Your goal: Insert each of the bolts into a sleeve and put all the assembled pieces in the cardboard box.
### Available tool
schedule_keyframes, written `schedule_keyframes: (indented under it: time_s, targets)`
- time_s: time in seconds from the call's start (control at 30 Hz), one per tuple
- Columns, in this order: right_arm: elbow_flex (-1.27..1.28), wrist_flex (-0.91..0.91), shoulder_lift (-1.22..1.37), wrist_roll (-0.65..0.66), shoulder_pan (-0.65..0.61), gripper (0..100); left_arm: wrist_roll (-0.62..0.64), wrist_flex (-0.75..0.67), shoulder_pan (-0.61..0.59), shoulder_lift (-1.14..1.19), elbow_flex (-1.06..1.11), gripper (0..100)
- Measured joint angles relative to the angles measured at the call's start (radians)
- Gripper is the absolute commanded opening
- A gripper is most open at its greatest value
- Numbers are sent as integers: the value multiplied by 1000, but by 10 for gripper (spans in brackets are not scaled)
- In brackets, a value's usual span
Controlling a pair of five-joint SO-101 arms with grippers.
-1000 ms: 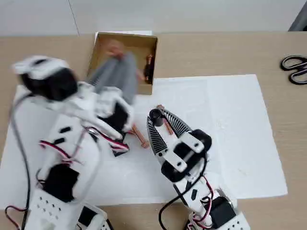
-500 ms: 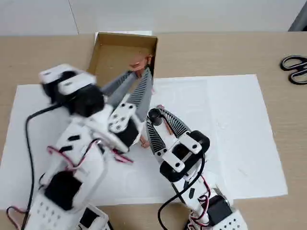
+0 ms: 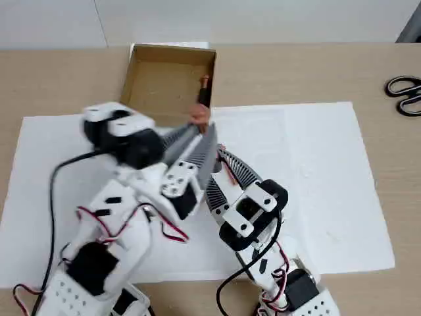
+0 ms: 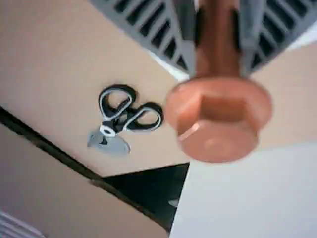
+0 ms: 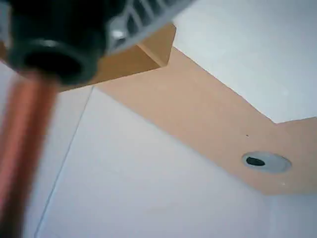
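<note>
Swung the left gripper (image 3: 204, 126) back off the cardboard box (image 3: 129, 76) to its near corner, close beside the right gripper (image 3: 218, 168). Pinches a copper bolt (image 4: 218, 116) by the shaft, long way across the jaws, head poking past the tips. Clamps a black sleeve (image 5: 49, 52) in the right jaws, hole facing back toward the wrist. In the box, by the right wall: one finished piece (image 3: 204, 92).
</note>
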Motion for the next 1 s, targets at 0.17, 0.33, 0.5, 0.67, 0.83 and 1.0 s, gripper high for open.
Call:
schedule_keyframes:
  time_s: [0.17, 0.33, 0.5, 0.67, 0.83, 1.0]
  targets:
    - [0, 0, 0, 0, 2, 4, 0, -32, 0, -9, 26, 6]
    - [0, 0, 0, 0, 2, 4, -49, -32, 0, -11, 34, 6]
    - [-2, 0, 0, 0, 2, 4, -114, -32, 3, -9, 37, 6]
    - [-2, 0, -2, 0, 2, 4, -118, -32, 3, -9, 37, 6]
    - [-2, 0, -2, 0, 2, 4, -118, -32, 3, -9, 37, 6]
    - [0, 0, -2, 2, 2, 4, -118, 11, 3, -9, 37, 6]
